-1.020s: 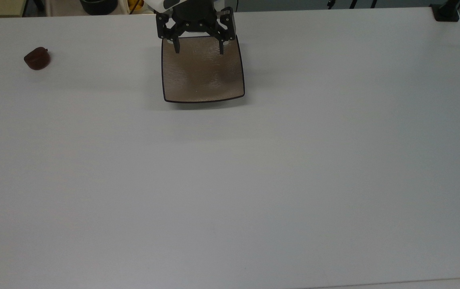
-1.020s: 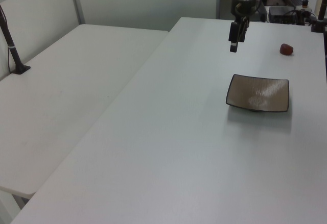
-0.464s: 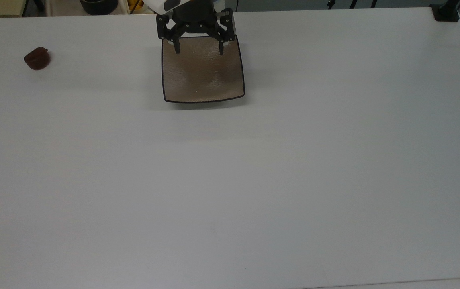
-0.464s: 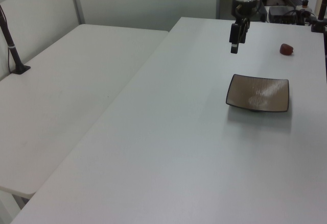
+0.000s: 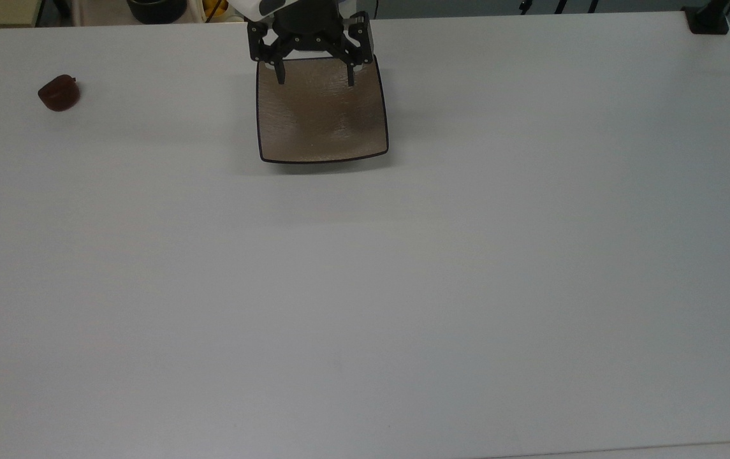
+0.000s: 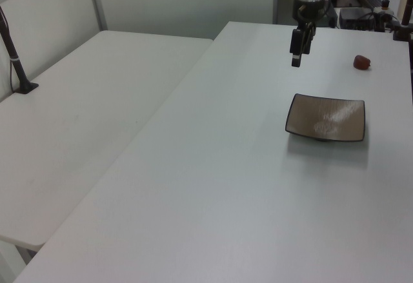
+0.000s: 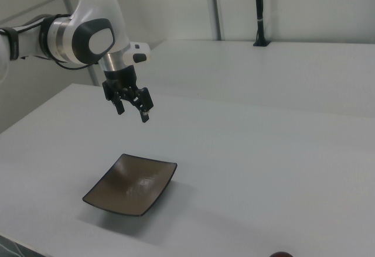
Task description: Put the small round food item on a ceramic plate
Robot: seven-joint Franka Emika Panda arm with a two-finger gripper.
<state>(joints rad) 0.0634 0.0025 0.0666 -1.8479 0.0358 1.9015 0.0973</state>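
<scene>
Right now my gripper (image 5: 315,81) hangs empty, fingers (image 7: 145,116) spread, since the small round food item (image 5: 58,93) sits well apart from the ceramic plate (image 5: 322,121) near the tabletop (image 5: 403,287) corner.

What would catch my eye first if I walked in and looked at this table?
Probably the robot arm's black tool, hanging open and empty in the air above the white table. Next comes the square tan-brown ceramic plate, lying bare on the table near its far edge in the top view. Last, the small dark reddish-brown food item sits alone on the table, well off toward the top view's left, apart from the plate.
</scene>
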